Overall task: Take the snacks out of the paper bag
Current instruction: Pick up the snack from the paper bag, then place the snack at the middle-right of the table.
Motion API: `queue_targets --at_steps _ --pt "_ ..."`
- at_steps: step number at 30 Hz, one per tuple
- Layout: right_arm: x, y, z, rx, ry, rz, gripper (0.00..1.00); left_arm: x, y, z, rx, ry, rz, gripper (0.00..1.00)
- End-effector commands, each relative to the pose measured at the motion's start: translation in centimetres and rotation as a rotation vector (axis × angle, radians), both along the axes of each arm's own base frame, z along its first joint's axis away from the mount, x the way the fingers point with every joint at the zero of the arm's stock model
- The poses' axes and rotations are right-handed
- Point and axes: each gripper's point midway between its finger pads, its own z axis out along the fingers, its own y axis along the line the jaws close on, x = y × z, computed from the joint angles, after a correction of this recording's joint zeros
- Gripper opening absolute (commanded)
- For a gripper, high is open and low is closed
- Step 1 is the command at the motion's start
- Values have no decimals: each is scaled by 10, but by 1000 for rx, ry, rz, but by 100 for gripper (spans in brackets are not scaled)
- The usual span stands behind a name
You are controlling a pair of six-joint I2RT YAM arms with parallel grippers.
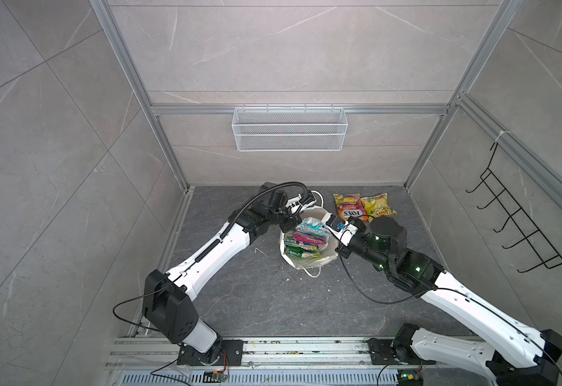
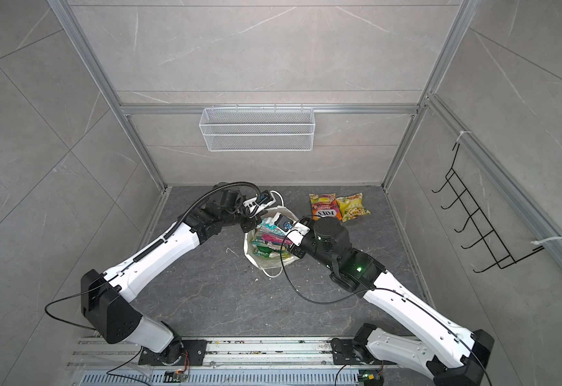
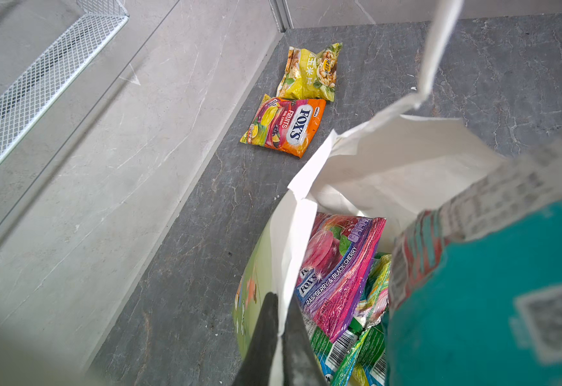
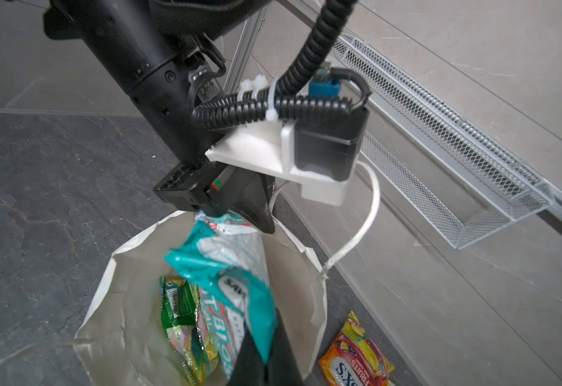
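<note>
The paper bag (image 1: 332, 251) stands mid-table with several snacks (image 1: 306, 244) inside. The right gripper (image 4: 263, 347) is clamped on the teal packet (image 4: 256, 317); I think a lift may drag its neighbours out or let the glossy film slip. The left gripper (image 3: 281, 315) pinches the bag's far rim, and this thin paper could tear. The orange packet (image 1: 349, 208) and the yellow packet (image 1: 378, 205) lie near the far edge.

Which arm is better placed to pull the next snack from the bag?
Right. The right end effector is shut on the teal packet in the paper bag; the left end effector is pinching its rim.
</note>
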Motion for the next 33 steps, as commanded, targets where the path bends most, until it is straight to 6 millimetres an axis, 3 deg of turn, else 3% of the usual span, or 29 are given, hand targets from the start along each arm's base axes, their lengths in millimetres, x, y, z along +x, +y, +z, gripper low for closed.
queue_targets --at_steps 1,12,23,27,33 --pt "-21 -6 67 195 -43 52 0 5 -4 25 -47 -52 11 0" --pt "-30 -26 101 291 -25 32 0 7 -4 28 -54 -62 17 0" --pt "-22 -43 108 354 -11 -34 0 12 -3 30 -52 -74 38 0" --pt "-10 -63 114 402 -8 -131 0 12 -2 29 -51 -75 42 0" --pt "15 -87 106 443 92 -237 0 12 -2 31 -60 -79 43 0"
